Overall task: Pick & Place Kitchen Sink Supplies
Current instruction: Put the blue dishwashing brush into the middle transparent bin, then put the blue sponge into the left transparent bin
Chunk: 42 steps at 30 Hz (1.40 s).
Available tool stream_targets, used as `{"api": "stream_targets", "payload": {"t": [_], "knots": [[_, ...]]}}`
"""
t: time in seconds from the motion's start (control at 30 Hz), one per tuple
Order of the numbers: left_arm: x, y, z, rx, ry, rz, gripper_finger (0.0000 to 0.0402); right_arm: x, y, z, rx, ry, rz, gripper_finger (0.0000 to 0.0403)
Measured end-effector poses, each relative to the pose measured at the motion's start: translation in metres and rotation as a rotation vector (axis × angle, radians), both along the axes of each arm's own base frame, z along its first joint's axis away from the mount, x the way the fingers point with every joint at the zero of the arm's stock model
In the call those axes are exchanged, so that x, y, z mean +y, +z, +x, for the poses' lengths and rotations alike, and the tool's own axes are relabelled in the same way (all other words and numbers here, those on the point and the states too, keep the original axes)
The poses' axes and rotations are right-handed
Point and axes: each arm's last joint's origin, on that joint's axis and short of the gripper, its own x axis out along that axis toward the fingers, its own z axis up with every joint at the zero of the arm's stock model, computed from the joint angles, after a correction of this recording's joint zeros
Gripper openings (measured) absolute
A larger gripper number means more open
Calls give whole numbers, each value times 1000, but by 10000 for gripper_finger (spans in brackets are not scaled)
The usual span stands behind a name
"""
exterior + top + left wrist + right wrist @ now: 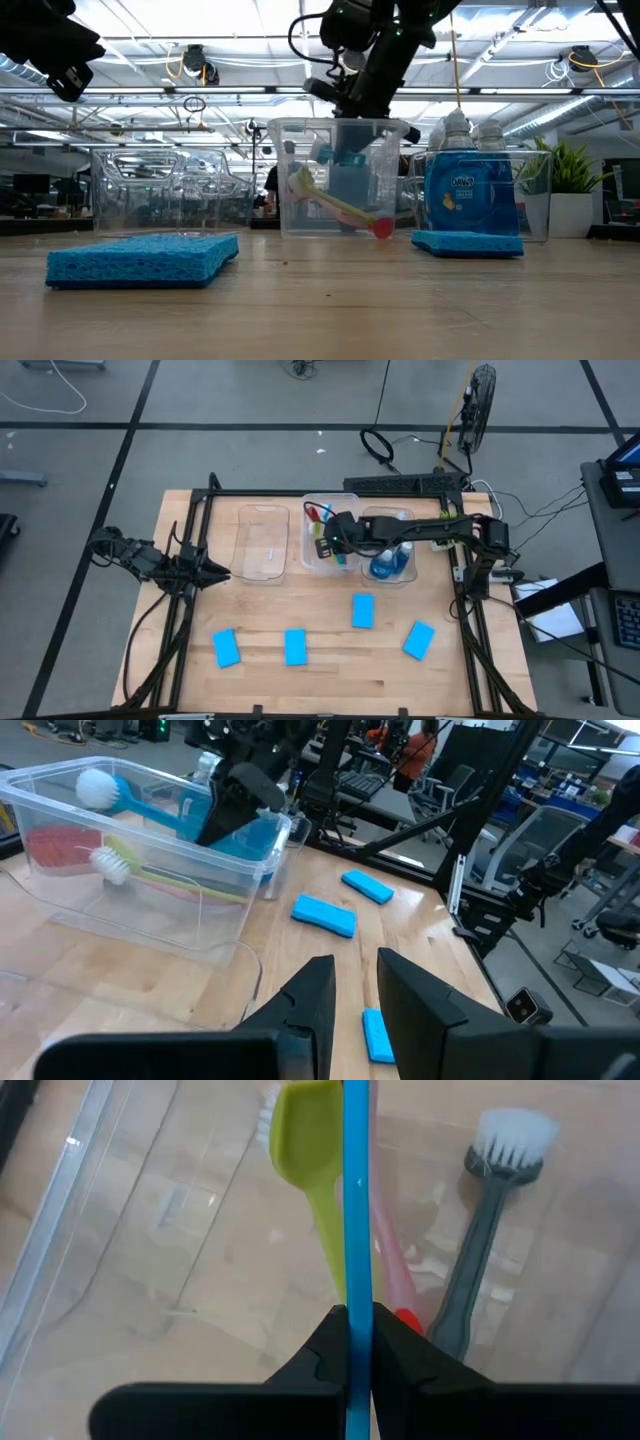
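1. Blue brush [357, 1190]: a thin, straight blue handle pinched between the fingers of the right gripper [357, 1342], which is closed on it inside the middle tub [318, 556]; in the left wrist view its white bristle head [96, 787] sits at the tub's far end.
2. Under it in that tub lie a yellow-green brush [310, 1150], a red brush [395, 1270] and a dark brush [485, 1240] with pale bristles.
3. Four flat blue sponges lie on the bare front half of the table [330, 680], well apart: one at front left [227, 647], one beside it [295, 646], one nearer the tubs [363, 611], one tilted at right [419, 641].
4. The right tub [535, 200] holds blue bottles [470, 195] with pale caps; the left tub [263, 542] shows nothing inside.
5. The three clear tubs stand side by side at the table's back, with open wood before them and black frame rails along both sides.
6. The left gripper [355, 990] hangs at the table's left edge beside the left tub, fingers a narrow gap apart, holding nothing.
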Motion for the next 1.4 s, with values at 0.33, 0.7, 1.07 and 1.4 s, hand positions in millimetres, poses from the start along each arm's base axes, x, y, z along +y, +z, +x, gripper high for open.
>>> {"api": "stream_targets", "payload": {"t": [0.33, 0.7, 1.07, 1.4], "knots": [[0, 0, 0, 0, 0, 3, 81, -7, 2, -1, -19, -5, 16, 45], [0, 0, 0, 0, -1, 7, 81, -7, 1, -1, -17, -6, 18, 101], [0, 0, 0, -1, -3, 17, 81, -7, 37, -1, -203, 67, -76, 132], [0, 0, 0, 3, -1, -46, 81, 25, 128, -44, -520, 350, -160, 105]]}}
